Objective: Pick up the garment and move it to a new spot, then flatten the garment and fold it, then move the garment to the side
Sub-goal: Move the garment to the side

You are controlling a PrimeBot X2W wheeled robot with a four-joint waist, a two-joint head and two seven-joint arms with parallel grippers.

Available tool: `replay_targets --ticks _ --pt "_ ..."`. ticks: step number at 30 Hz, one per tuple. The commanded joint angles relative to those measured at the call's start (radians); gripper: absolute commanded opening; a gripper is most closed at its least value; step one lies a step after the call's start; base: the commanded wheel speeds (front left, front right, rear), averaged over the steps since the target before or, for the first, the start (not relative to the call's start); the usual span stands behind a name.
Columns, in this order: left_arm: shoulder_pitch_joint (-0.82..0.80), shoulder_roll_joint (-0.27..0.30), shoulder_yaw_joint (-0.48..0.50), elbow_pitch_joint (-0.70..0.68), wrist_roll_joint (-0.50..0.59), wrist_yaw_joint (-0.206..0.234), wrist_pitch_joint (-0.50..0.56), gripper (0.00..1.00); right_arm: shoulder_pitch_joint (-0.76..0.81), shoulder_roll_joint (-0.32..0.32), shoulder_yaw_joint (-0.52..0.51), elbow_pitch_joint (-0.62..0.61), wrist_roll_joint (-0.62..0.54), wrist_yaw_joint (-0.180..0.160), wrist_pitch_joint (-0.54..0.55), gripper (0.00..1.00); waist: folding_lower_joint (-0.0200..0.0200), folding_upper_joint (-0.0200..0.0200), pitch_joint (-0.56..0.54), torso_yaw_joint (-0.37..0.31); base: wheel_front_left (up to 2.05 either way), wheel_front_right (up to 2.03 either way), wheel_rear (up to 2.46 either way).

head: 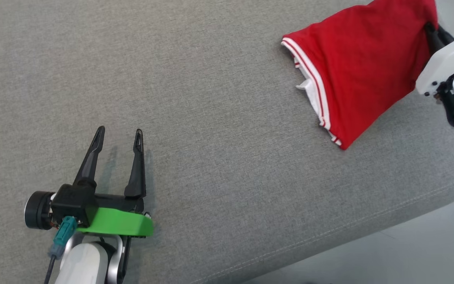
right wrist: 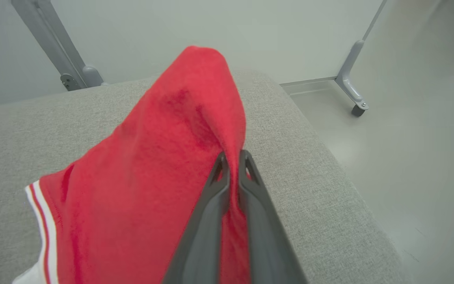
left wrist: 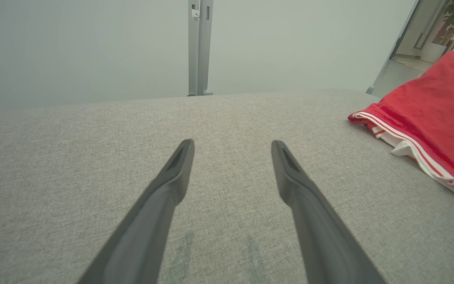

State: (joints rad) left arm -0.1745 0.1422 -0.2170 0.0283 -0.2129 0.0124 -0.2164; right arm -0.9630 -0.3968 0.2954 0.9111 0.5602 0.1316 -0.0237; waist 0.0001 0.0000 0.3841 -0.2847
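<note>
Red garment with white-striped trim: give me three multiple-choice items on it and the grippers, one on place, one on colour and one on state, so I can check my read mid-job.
1. Where is the red garment with white-striped trim in the head view?
A) upper right of the grey fabric surface
B) lower left
C) on the floor

2. What colours run along its hem?
A) blue and yellow
B) white bands with red lines
C) black only

3. How does the right gripper stand?
A) open above the cloth
B) shut on the garment
C) resting on bare fabric, away from it

Answers:
1 A: the cloth drapes toward the top right corner.
2 B: white bands with thin red lines edge the hem.
3 B: in the right wrist view it pinches a raised red fold, while the left gripper is open and empty.
</note>
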Motion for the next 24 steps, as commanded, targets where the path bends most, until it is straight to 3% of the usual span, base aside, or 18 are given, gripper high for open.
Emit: replay_targets --ticks 1,14,15,16,17,18,24 --pt "-0.011 0.008 0.001 -0.007 0.005 0.005 0.0 1.0 -0.02 -0.012 -0.012 0.011 -0.004 -0.002 -0.012 0.0 -0.0001 0.0 0.009 0.02 0.0 0.0 0.0" --pt "-0.007 0.041 -0.004 -0.09 0.019 0.022 0.04 1.0 -0.144 -0.124 -0.17 0.286 -0.092 -0.002 -0.157 0.0 -0.0001 0.0 0.085 0.092 0.0 0.0 0.0" --pt "-0.008 0.044 -0.003 -0.093 0.02 0.022 0.04 1.0 -0.147 -0.126 -0.169 0.301 -0.111 -0.002 -0.174 0.12 -0.0001 0.0 0.089 0.095 0.0 0.0 0.0" --pt "-0.009 0.045 -0.004 -0.095 0.02 0.021 0.041 1.0 -0.151 -0.127 -0.176 0.312 -0.122 -0.002 -0.192 0.35 -0.0001 0.0 0.092 0.097 0.0 0.0 0.0" --pt "-0.01 0.046 -0.005 -0.097 0.019 0.023 0.042 1.0 -0.154 -0.121 -0.185 0.322 -0.129 -0.002 -0.207 0.84 -0.0001 0.0 0.095 0.099 0.0 0.0 0.0" --pt "-0.01 0.046 -0.005 -0.098 0.019 0.024 0.043 1.0 -0.151 -0.113 -0.189 0.329 -0.141 -0.002 -0.216 1.0 -0.0001 0.0 0.096 0.101 0.0 0.0 0.0" --pt "-0.008 0.04 -0.01 -0.089 0.011 0.03 0.035 1.0 -0.13 -0.094 -0.22 0.297 -0.195 -0.002 -0.242 1.0 -0.0001 0.0 0.084 0.104 0.0 0.0 0.0"
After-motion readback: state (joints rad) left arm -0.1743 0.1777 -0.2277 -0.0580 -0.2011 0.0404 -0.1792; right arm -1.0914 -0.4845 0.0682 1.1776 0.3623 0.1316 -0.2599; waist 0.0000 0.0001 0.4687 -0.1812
